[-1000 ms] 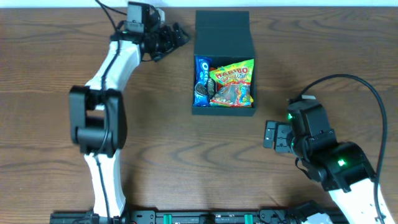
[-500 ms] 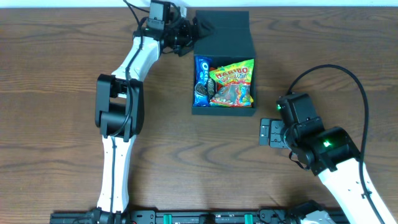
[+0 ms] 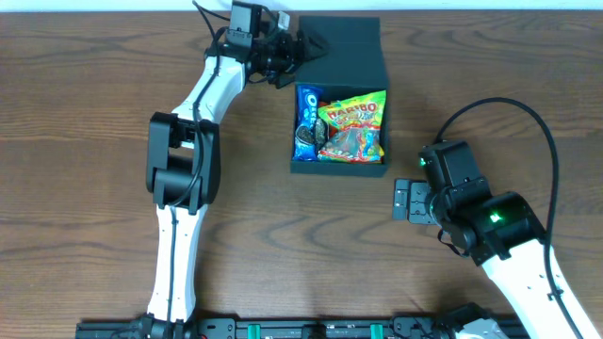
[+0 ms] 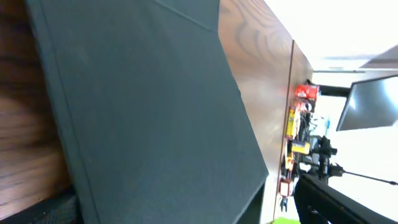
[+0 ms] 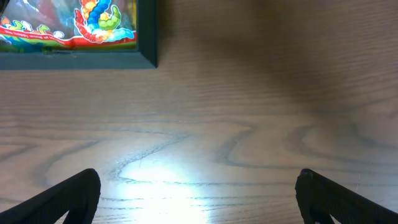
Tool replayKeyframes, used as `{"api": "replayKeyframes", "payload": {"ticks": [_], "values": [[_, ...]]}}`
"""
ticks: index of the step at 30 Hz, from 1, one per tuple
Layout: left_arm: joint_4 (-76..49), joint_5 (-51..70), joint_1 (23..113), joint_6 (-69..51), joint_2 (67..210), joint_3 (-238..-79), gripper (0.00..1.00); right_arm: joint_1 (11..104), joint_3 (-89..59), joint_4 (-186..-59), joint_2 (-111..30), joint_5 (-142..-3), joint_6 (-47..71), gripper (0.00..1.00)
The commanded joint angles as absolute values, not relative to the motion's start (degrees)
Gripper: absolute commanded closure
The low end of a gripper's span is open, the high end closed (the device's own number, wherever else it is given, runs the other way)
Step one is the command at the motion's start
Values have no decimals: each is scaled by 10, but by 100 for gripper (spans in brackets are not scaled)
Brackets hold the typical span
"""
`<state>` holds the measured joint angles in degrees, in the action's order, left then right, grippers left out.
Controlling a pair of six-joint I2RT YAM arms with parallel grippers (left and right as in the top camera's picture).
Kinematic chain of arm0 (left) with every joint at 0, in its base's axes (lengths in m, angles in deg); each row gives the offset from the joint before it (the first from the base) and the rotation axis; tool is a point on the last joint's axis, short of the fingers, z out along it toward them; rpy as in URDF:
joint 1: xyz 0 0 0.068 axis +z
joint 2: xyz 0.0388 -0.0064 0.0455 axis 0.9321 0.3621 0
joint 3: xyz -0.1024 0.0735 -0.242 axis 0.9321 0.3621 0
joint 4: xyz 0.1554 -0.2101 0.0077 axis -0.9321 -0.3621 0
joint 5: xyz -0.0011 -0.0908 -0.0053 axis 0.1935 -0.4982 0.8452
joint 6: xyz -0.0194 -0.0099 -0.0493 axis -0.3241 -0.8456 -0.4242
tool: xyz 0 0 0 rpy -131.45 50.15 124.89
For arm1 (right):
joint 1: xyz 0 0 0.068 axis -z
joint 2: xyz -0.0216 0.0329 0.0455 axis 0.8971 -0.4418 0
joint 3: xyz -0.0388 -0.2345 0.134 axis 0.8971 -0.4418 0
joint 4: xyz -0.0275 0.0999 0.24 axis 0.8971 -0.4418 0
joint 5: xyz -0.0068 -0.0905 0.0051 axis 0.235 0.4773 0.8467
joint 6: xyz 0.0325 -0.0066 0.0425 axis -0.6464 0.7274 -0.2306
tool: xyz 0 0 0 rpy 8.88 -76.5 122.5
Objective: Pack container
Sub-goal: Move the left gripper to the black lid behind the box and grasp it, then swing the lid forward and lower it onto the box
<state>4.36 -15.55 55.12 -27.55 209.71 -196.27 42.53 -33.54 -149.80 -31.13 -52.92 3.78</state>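
The dark teal container (image 3: 339, 168) stands at the table's back middle, its flap lid (image 3: 341, 47) raised at the far side. Inside lie a blue Oreo packet (image 3: 306, 122) and a Haribo bag (image 3: 354, 127). My left gripper (image 3: 294, 52) is at the lid's left edge. In the left wrist view the lid (image 4: 143, 106) fills about half the frame, and my left gripper (image 4: 186, 214) has its jaws wide apart on either side of it. My right gripper (image 3: 405, 201) is open and empty over bare table, right of and nearer than the box. In the right wrist view my right gripper (image 5: 199, 199) sees the box corner (image 5: 147, 57) and the Haribo bag (image 5: 74, 25).
Dark wood table (image 3: 283, 245) all round the box. The table's far edge runs just behind the lid. My right arm's cable (image 3: 556, 141) loops over the right side.
My left arm has swung right from the back left to the lid's left edge. My right gripper has come down slightly. In the last half second little has moved.
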Motion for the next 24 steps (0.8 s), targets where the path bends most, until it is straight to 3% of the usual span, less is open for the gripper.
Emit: {"api": "replayKeyframes", "payload": {"ticks": [1,8,15,19,24], "values": [[64,-211,539,-239,2105,-1975,5,420,-339,-1497,-311,-521,43,1],[189,-293,541,-222,2105,-1978,5,420,-339,-1497,-311,-512,43,1],[194,-345,552,-162,2082,-2007,5,420,-339,-1497,-311,-501,43,1],[131,-346,553,-99,2050,-2007,4,420,-339,-1497,-311,-495,43,1],[-40,-276,541,47,2000,-2007,5,420,-339,-1497,-311,-495,43,1]]}}
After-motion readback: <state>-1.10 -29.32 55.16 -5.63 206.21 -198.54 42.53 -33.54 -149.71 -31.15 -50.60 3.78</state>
